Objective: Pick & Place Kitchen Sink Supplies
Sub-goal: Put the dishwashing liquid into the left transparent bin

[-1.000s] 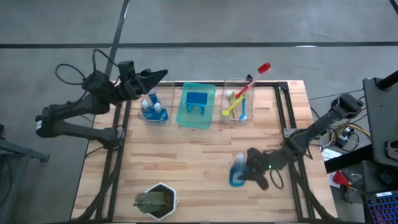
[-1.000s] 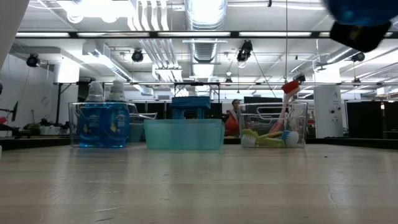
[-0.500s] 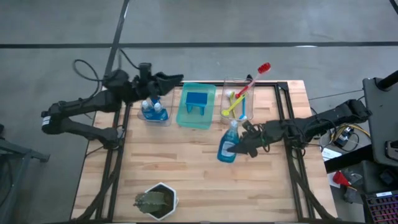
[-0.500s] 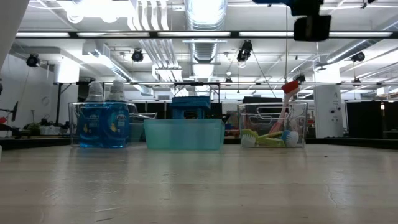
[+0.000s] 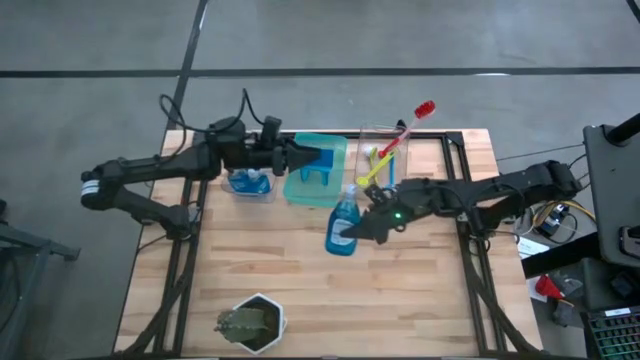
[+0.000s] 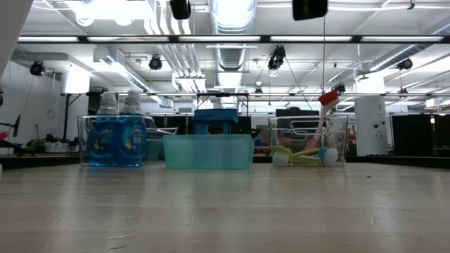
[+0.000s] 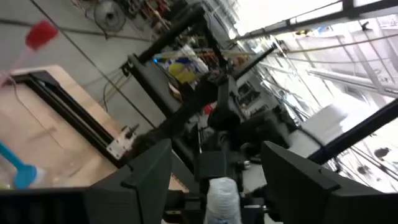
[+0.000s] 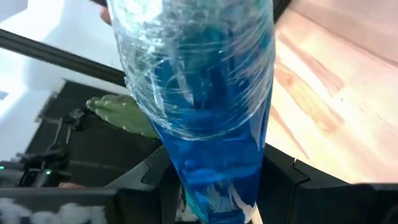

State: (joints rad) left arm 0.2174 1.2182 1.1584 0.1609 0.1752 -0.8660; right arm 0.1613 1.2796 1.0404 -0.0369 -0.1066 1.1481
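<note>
In the high view my right gripper [image 5: 372, 224] hangs over the table's middle, shut on a small blue bottle [image 5: 342, 226] whose pale cap [image 5: 350, 191] points toward the far edge. That bottle [image 8: 205, 93] fills the right wrist view. My left gripper [image 5: 305, 158] is open above the green tray [image 5: 300, 190], touching nothing. In its wrist view the open gripper [image 7: 216, 148] frames the held bottle's cap [image 7: 222, 198] farther off. Two more blue bottles [image 5: 246, 178] stand in the left clear bin. A small blue stool stands in the tray. The brushes [image 5: 385, 165] lean in the right clear bin. My right gripper pinches the blue bottle by its body [image 8: 186, 165] between the two fingers [image 8: 152, 183]. The fingers come level from the table's right side, across the bottle. The bottle is lifted clear of the table and tilted, cap toward the far edge.
A green plant in a white hexagonal pot [image 5: 250, 322] stands near the near-left corner. The bins and the tray line the far edge, as the low view shows with the bottle bin [image 6: 116, 139] and the brush bin [image 6: 309, 144]. Bare wood [image 5: 420, 290] lies near and right.
My right gripper has carried the bottle from the near-right part of the table toward the left and far edge, over the middle, and the bottle has stayed in its hold. My left gripper has moved right, from above the bottle bin to above the green tray.
</note>
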